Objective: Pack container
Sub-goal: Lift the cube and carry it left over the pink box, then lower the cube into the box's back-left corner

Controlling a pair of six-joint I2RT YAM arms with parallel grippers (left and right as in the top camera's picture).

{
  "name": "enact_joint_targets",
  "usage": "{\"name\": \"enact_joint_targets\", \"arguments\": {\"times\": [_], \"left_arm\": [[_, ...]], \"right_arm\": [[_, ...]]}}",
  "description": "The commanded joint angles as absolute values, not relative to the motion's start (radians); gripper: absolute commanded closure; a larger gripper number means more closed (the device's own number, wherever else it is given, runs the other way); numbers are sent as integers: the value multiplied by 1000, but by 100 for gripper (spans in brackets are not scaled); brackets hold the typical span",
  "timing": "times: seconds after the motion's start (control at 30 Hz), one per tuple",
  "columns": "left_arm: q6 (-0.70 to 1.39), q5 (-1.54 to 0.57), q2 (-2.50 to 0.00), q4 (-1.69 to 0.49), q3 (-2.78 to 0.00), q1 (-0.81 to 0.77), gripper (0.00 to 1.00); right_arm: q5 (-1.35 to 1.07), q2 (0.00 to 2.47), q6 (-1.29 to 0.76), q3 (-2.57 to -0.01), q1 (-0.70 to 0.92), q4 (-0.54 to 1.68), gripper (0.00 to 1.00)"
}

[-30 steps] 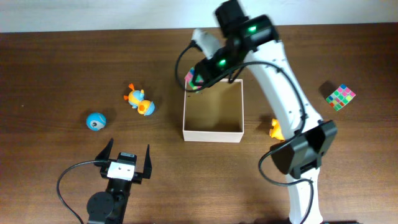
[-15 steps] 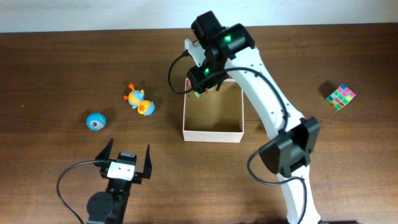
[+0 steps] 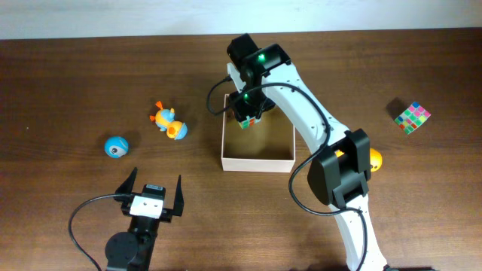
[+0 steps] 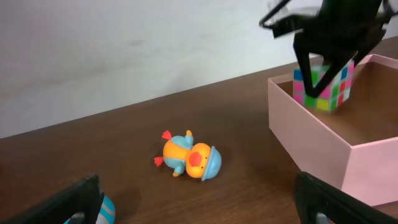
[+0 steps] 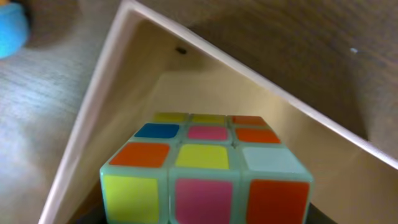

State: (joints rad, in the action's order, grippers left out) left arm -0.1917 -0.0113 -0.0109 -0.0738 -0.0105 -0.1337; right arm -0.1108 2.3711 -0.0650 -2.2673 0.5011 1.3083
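Observation:
The container [image 3: 257, 160] is a square cream-walled box with a tan inside, at the table's middle. It also shows in the left wrist view [image 4: 311, 140] and the right wrist view [image 5: 93, 124]. My right gripper [image 3: 248, 114] is shut on a multicoloured puzzle cube [image 5: 205, 168] and holds it over the box's back-left corner, about at rim height [image 4: 323, 84]. My left gripper [image 3: 151, 194] is open and empty near the front edge, left of the box [image 4: 202, 211].
An orange and blue duck toy [image 3: 167, 122] [image 4: 189, 158] and a blue ball [image 3: 115, 146] lie left of the box. A second puzzle cube [image 3: 412, 117] lies at the far right. An orange toy [image 3: 370, 158] lies right of the box, by the right arm.
My right gripper lowered the puzzle cube over the box's back-left corner. The left arm has not moved.

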Motion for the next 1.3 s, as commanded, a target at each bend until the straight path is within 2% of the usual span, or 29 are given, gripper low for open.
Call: {"name": "enact_joint_targets", "arguments": {"times": [0.0, 0.43, 0.67, 0.77, 1.27], "left_arm": [[-208, -12, -6, -81, -9, -128, 1], [-208, -12, -6, -81, -9, -128, 1], [-208, -12, -6, -81, -9, -128, 1], [-208, -12, -6, -81, -9, -128, 1], [-208, -12, -6, -81, -9, -128, 1]], "right_arm": [[-88, 2378, -152, -2209, 505, 1261, 46], [-66, 2378, -376, -2121, 538, 1076, 46], [-48, 2378, -384, -2120, 563, 1055, 45], [-40, 2378, -383, -2120, 564, 1059, 36], [-55, 2373, -378, -2125, 564, 1098, 33]]}}
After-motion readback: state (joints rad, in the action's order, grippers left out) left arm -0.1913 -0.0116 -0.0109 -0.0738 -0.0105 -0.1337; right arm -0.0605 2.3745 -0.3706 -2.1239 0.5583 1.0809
